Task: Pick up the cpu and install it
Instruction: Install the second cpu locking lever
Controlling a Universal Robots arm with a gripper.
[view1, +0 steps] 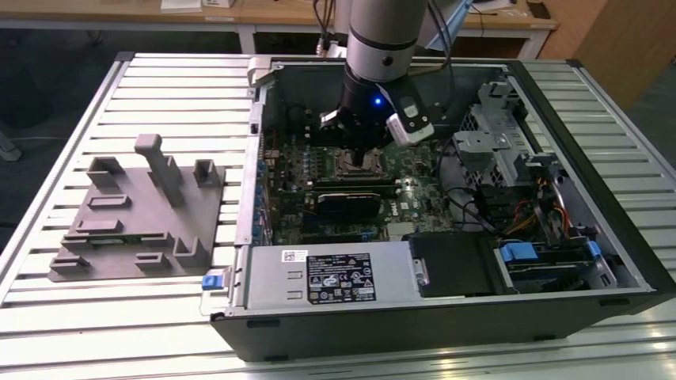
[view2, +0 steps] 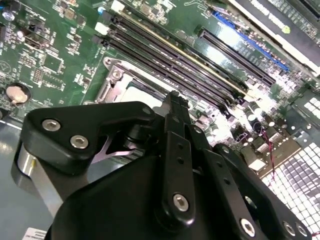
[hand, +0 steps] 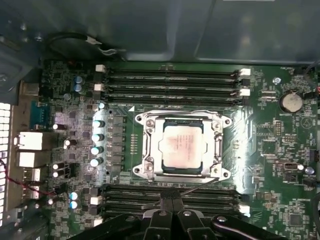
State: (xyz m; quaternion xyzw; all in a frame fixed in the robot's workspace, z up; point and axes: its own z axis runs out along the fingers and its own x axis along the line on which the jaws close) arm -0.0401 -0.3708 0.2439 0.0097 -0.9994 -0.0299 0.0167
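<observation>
Fingers (hand: pixel 172 216) of my gripper (hand: pixel 172 205) sit pressed together with no gap between them and nothing held, as the first wrist view shows; in the second wrist view the same black linkage (view2: pixel 175 165) hangs just above the board. In the exterior view the gripper (view1: pixel 365 162) is down inside the open computer case (view1: pixel 444 317), right over the middle of the motherboard (hand: pixel 260 145).

The cpu (hand: pixel 183 146) lies flat in its socket (hand: pixel 145 145), square to the metal frame around it, pale top up, just beside my closed fingertips but not touching them as far as I can see. I judge the pick and the placing to be done: the chip looks seated and I am carrying nothing. Whether the retention frame is latched down I cannot tell; a thin lever (hand: pixel 197 188) lies along the socket's edge nearest the gripper. Memory slots (hand: pixel 170 80) run along both sides of the socket.

Outward from there, the case lies on its side on a slatted metal table (view1: pixel 158 79). Toward the exterior view's left stands a grey moulded tray (view1: pixel 138 222) with upright blocks, well apart from the case. Beyond the table I see a wooden bench (view1: pixel 275 16) and a dark floor.
</observation>
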